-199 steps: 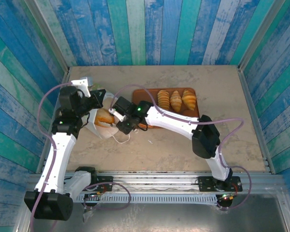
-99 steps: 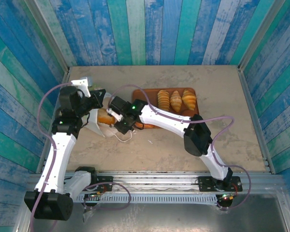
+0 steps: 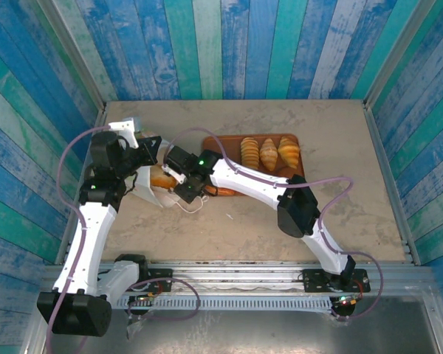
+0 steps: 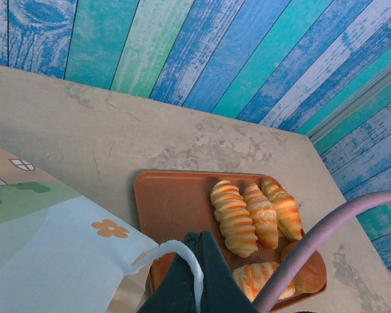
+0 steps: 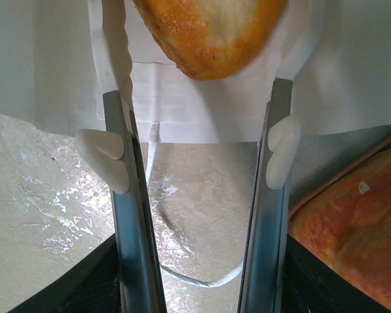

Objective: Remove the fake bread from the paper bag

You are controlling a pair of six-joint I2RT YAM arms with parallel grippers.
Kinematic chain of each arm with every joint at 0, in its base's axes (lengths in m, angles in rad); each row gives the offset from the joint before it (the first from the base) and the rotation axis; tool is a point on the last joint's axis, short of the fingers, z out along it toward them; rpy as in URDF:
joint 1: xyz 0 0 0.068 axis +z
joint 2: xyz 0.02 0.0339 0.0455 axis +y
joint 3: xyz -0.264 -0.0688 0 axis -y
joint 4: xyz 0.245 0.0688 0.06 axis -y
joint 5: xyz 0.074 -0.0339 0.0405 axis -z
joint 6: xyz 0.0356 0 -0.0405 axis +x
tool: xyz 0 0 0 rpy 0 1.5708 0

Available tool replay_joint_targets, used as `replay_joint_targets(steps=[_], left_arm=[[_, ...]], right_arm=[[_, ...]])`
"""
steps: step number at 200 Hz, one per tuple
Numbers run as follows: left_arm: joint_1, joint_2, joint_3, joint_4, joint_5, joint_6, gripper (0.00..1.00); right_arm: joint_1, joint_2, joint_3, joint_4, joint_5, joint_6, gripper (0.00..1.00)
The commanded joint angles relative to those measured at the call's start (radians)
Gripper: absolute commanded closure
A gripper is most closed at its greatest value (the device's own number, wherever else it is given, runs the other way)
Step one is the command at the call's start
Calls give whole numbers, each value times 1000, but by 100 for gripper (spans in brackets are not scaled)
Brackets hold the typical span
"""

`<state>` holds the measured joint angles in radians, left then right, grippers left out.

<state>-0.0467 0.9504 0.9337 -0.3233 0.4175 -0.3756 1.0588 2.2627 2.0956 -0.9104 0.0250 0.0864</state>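
Golden bread [image 5: 208,32] just beyond right claw [image 5: 199,94]

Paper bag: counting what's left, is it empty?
Not empty: a golden loaf lies inside the paper bag, just ahead of the open right gripper.

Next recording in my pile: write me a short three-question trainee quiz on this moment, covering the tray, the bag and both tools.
1. How many ridged golden toy croissants lie side by side in the back row on the flat reddish-brown tray?
2. True or false: the right tool is clamped on the golden-brown rounded toy loaf inside the white paper bag.
3. The left tool is shut on: A) a croissant, B) the bag's thin loop handle, C) the tray's rim.
Key: 1. three. 2. false; its jaws stand open, with the loaf just beyond the tips. 3. B.
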Motion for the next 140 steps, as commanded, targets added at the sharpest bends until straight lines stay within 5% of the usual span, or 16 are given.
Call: replay_joint_targets(steps=[1,70,140], left_arm=[[-1,-10,8,14,-3,6,100],[-1,-13,8,6,-55,3,100],[-2,-7,9,-14,-145,-13,100]], right_arm=[[-6,19,42,-37,-46,-18,47],[-6,-63,51,-68,-82,-49,65],[-6,-174,-12,-72,-112,-63,64]])
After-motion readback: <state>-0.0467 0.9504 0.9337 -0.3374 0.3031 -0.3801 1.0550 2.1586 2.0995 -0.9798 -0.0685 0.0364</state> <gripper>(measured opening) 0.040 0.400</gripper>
